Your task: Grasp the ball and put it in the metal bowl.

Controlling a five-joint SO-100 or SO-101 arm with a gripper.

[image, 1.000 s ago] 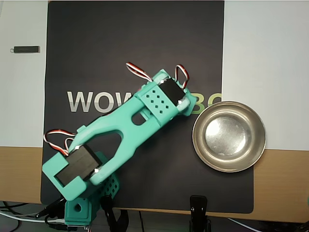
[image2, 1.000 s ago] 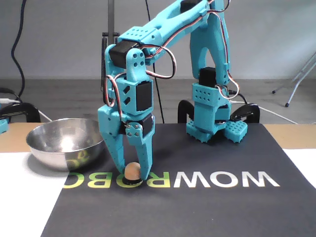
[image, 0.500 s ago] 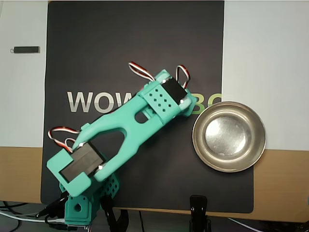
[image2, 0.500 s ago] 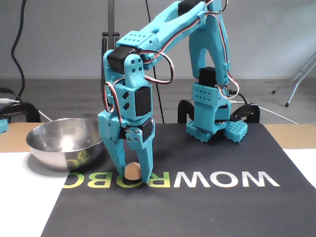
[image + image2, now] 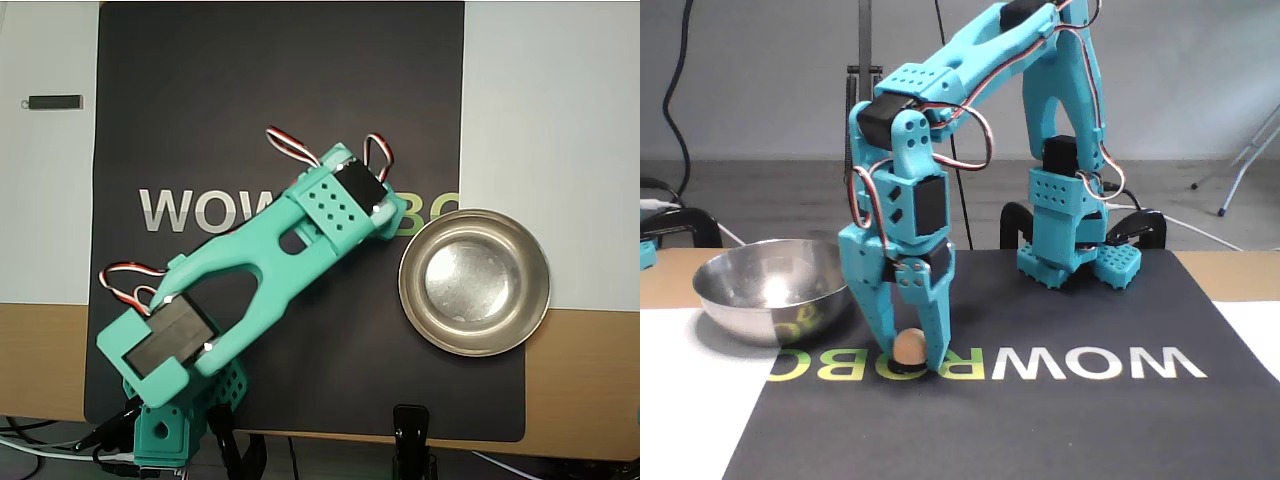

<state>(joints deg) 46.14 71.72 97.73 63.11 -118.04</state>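
In the fixed view the small peach-orange ball (image 5: pixel 907 345) sits low on the black mat, on a green printed letter. My teal gripper (image 5: pixel 910 360) points straight down over it. Its two fingers touch the ball on both sides, so it is shut on the ball. The metal bowl (image 5: pixel 745 308) stands just left of the gripper in this view, about a hand's width away. From overhead the bowl (image 5: pixel 408 300) lies to the right of my wrist (image 5: pixel 345 205). The wrist hides the ball and the fingers there.
A black mat (image 5: pixel 250 90) with large printed letters covers the table's middle, with white sheets on both sides. A small dark stick (image 5: pixel 55 101) lies at the top left overhead. The arm's base (image 5: pixel 1072 255) and black clamps (image 5: pixel 410 425) stand at the table's edge.
The fingers have drawn in a little onto the ball, and the arm has shifted slightly. Ball and bowl stay where they were.
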